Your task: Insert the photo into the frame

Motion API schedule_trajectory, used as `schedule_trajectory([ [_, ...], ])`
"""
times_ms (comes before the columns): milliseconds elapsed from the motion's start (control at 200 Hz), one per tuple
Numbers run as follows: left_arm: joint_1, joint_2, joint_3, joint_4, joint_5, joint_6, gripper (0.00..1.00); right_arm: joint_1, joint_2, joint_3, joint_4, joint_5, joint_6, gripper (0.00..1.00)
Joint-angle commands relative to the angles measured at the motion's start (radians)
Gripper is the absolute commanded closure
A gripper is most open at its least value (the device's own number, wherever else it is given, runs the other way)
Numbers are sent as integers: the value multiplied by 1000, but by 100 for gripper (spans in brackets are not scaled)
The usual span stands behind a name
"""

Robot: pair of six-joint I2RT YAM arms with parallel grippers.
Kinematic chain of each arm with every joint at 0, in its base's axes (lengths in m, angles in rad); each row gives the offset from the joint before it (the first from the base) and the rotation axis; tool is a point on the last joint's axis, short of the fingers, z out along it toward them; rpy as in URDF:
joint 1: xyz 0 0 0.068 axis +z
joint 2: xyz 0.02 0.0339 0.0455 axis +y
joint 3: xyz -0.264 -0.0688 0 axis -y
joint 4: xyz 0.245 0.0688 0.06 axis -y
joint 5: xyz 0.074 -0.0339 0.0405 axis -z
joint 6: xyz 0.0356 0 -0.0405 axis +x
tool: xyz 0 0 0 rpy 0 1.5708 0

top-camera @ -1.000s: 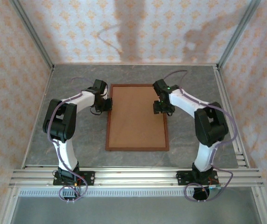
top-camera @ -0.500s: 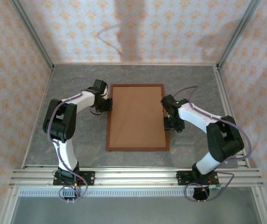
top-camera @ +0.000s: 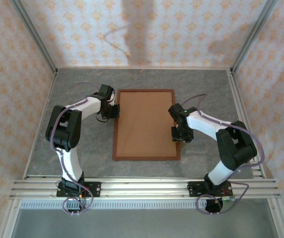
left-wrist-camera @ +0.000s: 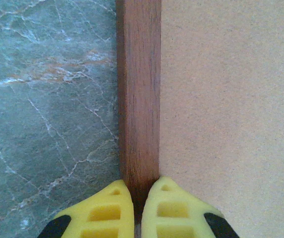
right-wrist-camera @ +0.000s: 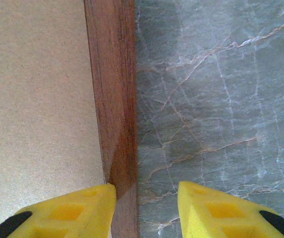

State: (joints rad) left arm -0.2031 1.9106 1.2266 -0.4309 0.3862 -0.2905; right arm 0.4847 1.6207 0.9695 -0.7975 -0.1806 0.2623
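Marble tabletop under likely light, stiff frame, best pinched by narrow rails; left jaws clenched, right jaws spread astride one.

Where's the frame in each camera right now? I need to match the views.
Top external: the frame lies flat in the middle of the table.
Left wrist: one rail runs straight up the centre, table on its left.
Right wrist: one rail runs up left of centre, table on its right.
Shared landmark: the brown board filling the frame.
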Motion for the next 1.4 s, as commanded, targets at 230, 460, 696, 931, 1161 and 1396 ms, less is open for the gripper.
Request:
schedule_trajectory([
  [230, -10, -27, -15, -9, 14, -16, 93, 41, 59, -51, 104, -49, 40, 61],
  [460, -10, -26, -16, -7, 16, -19, 93, 72, 101, -75, 192, -95, 22, 62],
  [696, -10, -27, -16, -11, 17, -19, 93, 81, 135, -71, 204, -71, -3, 61],
  [931, -10, -28, -13, -14, 14, -18, 93, 73, 4, 20, 78, 39, -29, 55],
  [1161, -10, -32, -15, -15, 9, -18, 93, -59, -47, 102, 73, 42, -36, 49],
  [1396, -10, -42, -14, -18, 11, -18, 93, -175, 136, 254, 181, -112, -29, 49],
])
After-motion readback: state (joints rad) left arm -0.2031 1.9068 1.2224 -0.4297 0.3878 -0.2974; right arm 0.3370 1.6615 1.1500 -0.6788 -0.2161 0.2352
